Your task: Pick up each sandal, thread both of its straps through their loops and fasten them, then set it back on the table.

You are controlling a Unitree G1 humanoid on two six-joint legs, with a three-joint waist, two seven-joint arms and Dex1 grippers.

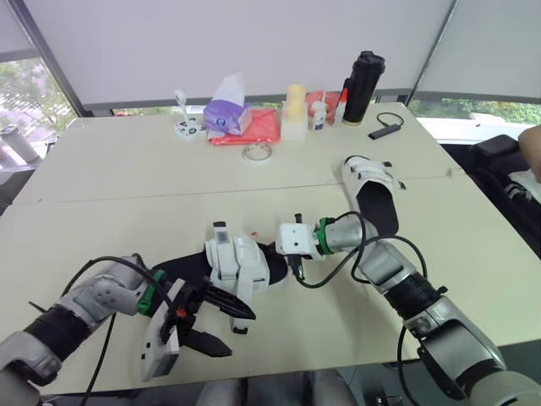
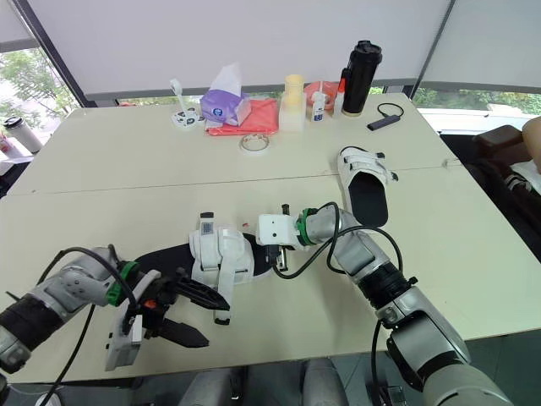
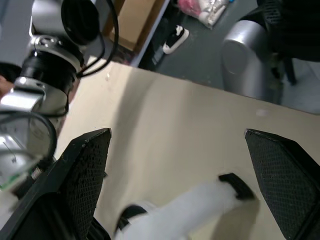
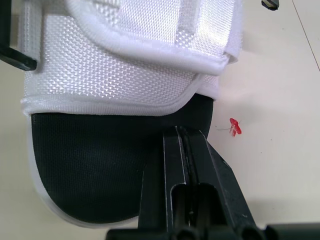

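The near sandal (image 1: 238,264), with white straps and a black sole, lies on the table (image 1: 101,211) in front of me. One long white strap with a black tip (image 3: 235,184) hangs loose toward the front edge. My left gripper (image 1: 230,334) is open just beside that strap end, with the strap lying between its wide-apart fingers (image 3: 82,165) but untouched. My right gripper (image 4: 183,146) is shut, its tips resting on the black insole at the sandal's toe. A second sandal (image 1: 372,188) lies flat at the right, its straps across its front.
Along the far edge stand a tissue pack (image 1: 226,112), a red cloth (image 1: 264,127), a tape roll (image 1: 258,152), small bottles (image 1: 294,110) and a black flask (image 1: 362,86). A black cable (image 1: 385,127) lies beside it. A person's hand (image 1: 531,144) shows at the right.
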